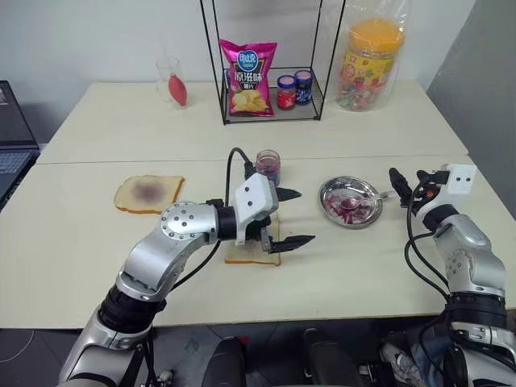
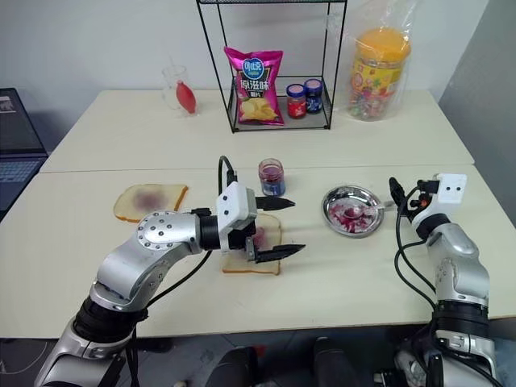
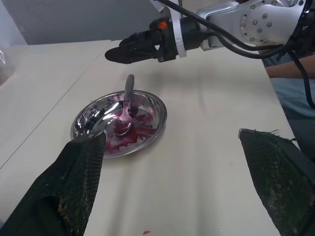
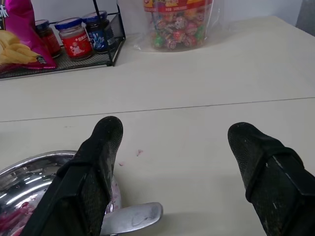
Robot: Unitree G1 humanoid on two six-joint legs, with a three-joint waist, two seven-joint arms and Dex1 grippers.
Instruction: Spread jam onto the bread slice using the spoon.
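Surface [image 1: 97,242]: pale cream tabletops, two set end to end with a seam between; matte, smooth.
Room: white wall behind; a laptop [image 1: 12,153] at the far left edge.
Wire rack [image 1: 270,109]: thin black frame at the back, holding a pink crisp bag [image 1: 248,76] and two small jars [image 1: 293,89] with red and blue labels.
Sweet tub [image 1: 371,64]: clear plastic, orange lid, beside the rack.
Jam [image 2: 271,177]: dark reddish-purple, in a small clear glass jar, just behind the left arm.
Bread slice [image 2: 258,256]: pale, squarish, thin tan crust — lay flat under the left gripper, partly hidden.
Second slice [image 1: 149,193]: browner, purple stain, well to the left.
Metal dish [image 3: 157,110]: round, shiny, smeared red-purple.
Spoon [image 3: 125,110]: silver, bowl in the dish, handle over the rim toward the right gripper.
Left gripper [image 1: 289,218]: jaws spread wide above the bread, holding nothing.
Right gripper [image 1: 409,184]: jaws parted, empty — just beside the spoon handle's end.
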